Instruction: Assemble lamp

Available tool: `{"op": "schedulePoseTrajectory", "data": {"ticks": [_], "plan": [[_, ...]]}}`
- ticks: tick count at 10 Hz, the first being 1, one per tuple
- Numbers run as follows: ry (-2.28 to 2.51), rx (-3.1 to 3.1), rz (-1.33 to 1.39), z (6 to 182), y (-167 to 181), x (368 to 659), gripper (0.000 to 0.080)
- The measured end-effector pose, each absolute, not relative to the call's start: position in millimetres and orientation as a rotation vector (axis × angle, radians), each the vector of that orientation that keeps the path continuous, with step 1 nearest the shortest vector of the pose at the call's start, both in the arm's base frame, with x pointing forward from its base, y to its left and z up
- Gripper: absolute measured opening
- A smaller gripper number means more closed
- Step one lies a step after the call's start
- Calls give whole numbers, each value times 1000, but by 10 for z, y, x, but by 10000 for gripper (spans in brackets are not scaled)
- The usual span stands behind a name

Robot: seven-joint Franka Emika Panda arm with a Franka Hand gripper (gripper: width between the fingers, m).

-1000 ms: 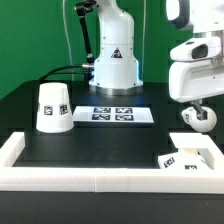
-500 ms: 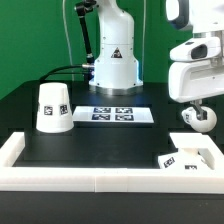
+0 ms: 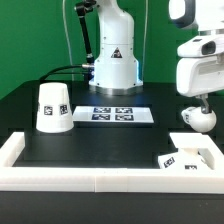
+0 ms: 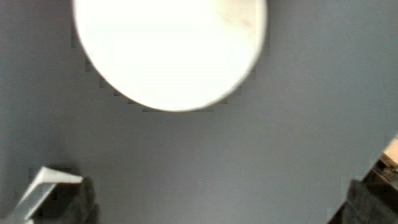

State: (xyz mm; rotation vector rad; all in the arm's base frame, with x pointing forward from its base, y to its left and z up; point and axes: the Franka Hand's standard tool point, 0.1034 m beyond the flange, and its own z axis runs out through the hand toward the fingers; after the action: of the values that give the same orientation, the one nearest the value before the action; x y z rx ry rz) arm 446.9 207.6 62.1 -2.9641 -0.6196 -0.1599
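The small round white bulb [image 3: 197, 117] rests on the black table at the exterior view's right, just behind the flat square base [image 3: 191, 152]. My gripper [image 3: 200, 99] hangs short of the bulb, open and empty. In the wrist view the bulb [image 4: 171, 50] is a white oval ahead of the gripper [image 4: 214, 200]. The two dark fingers [image 4: 54, 196] stand wide apart at the corners with nothing between them. The cone-shaped shade [image 3: 52, 107], with square tags on its side, stands upright at the exterior view's left.
The marker board [image 3: 118, 115] lies flat in the middle, in front of the arm's white pedestal [image 3: 113, 65]. A low white wall [image 3: 100, 176] runs along the table's front edge and up both sides.
My gripper has shifted slightly toward the exterior view's right. The bulb has stayed where it was. The shade and base have not moved.
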Motion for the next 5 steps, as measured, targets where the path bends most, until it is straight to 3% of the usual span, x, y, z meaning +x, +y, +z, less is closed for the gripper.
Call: {"op": "schedulePoseTrajectory", "data": {"ticks": [2, 5], "plan": [[-599, -2976, -132, 622, 1984, 4515, 699], [-611, -2989, 188, 619, 2021, 4445, 699]]}}
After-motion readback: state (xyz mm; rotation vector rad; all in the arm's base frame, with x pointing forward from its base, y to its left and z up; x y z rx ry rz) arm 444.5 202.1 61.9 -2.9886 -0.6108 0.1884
